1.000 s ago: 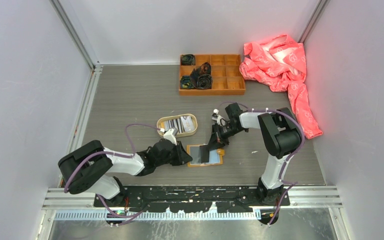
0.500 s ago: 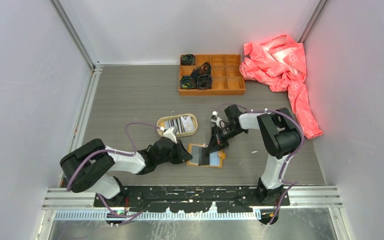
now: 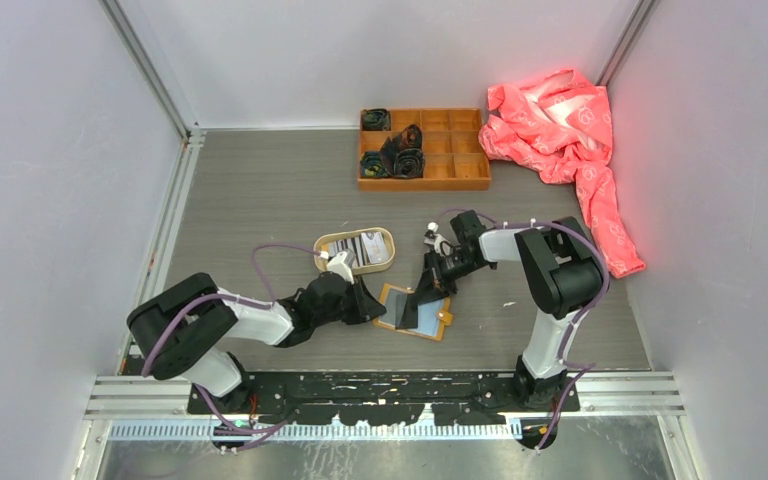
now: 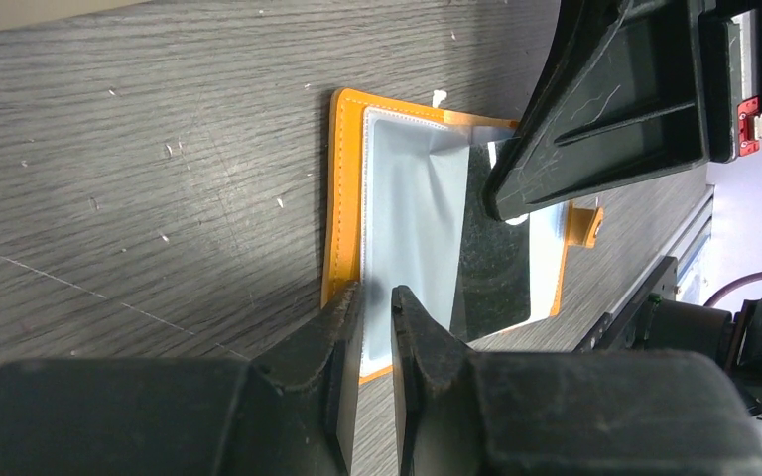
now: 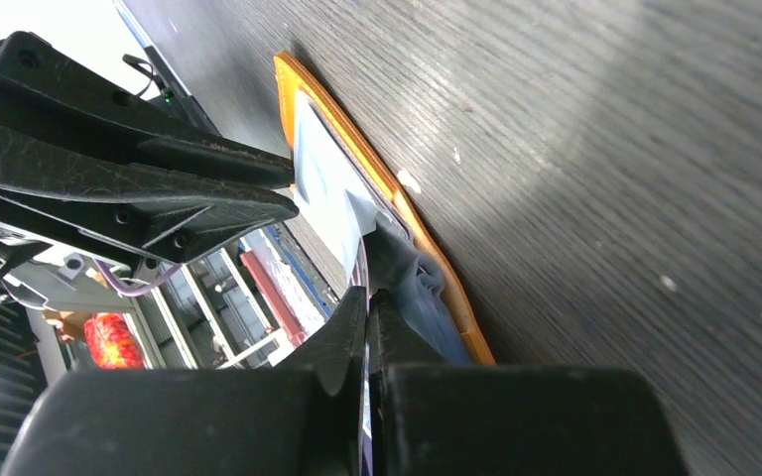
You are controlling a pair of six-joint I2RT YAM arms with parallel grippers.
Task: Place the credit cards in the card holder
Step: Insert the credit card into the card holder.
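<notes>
Clamped on one edge of the card holder (image 3: 430, 325), my left gripper (image 3: 368, 302) pins it in the top view. The holder lies open and slightly askew on the table between the two arms. My right gripper (image 3: 428, 292) reaches down over it, pinched on a dark credit card (image 3: 412, 310) that overlaps the holder's pale inside. More credit cards (image 3: 358, 248) sit in the oval tray (image 3: 322, 243) just beyond.

From the left wrist, the left gripper (image 4: 377, 315) has its jaws narrow around the card holder's (image 4: 407, 198) near edge, one finger by the orange border, the other over the grey lining. The dark credit card (image 4: 496, 278) lies across that lining with the right gripper's (image 4: 506, 193) tip at its far end. I cannot tell whether its leading edge is under a pocket lip.

From the right wrist, the right gripper (image 5: 367, 302) is squeezed almost flat on the thin card, low over the holder's orange rim (image 5: 342, 129), with the left gripper (image 5: 291, 188) opposite.

As I judge it, the card should go in shallow, nearly flat to the lining, pushed along its own length. The left grip must stay firm so the holder neither skids nor turns. I would let go only once most of the card is seated.
</notes>
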